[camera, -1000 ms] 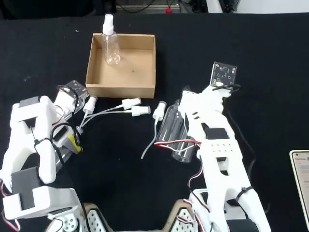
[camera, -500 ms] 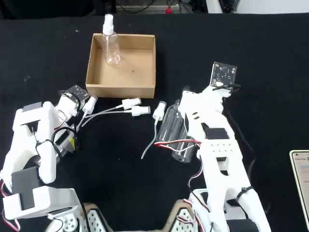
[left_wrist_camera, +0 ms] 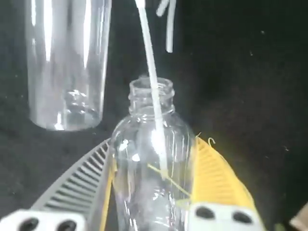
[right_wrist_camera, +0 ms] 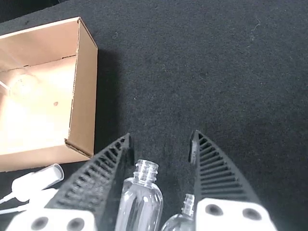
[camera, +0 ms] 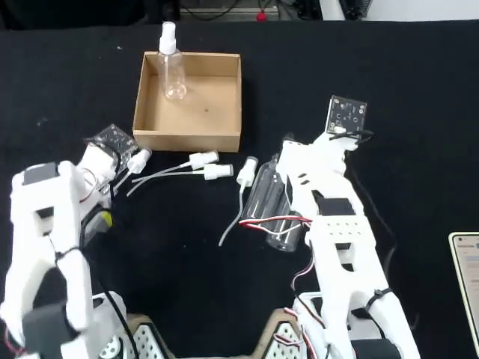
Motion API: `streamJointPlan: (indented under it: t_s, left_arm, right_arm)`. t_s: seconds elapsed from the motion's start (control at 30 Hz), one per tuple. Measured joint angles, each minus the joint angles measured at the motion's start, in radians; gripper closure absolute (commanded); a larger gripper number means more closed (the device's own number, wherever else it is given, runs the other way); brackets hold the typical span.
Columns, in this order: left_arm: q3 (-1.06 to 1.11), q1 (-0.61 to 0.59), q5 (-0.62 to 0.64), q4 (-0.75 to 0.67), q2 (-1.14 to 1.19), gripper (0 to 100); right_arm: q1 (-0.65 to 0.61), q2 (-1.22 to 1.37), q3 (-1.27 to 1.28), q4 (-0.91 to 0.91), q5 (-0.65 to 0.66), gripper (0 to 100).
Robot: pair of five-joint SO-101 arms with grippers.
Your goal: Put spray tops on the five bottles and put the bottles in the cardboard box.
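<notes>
Where left gripper clamps, bottle between fingers

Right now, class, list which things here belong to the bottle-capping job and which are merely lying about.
Job: cardboard box; capped bottle in it; loose spray tops; open bottles by right tool; clear bottle gripped by left tool.
Lying about: flat device at table's right edge.

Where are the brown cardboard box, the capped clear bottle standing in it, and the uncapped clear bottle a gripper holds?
Brown cardboard box (camera: 187,140): high view, near wall.
Capped clear plastic bottle (camera: 174,76): high view, clear body.
Uncapped clear plastic bottle (left_wrist_camera: 137,166): left wrist view, shoulder below the neck.
</notes>
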Motion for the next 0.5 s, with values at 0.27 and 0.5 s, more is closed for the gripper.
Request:
streamJointPlan:
  t_s: [0.27, 0.5]
  left_arm:
    - [0.124, 0.074, 0.083, 0.002, -0.124, 86]
    - [0.187, 0.054, 0.086, 0.002, -0.21, 86]
  right_arm:
    - [-0.005, 0.0, 0.0, 0.037, 0.0, 80.4]
    - [-0.084, 0.0, -0.1, 0.216, -0.015, 80.2]
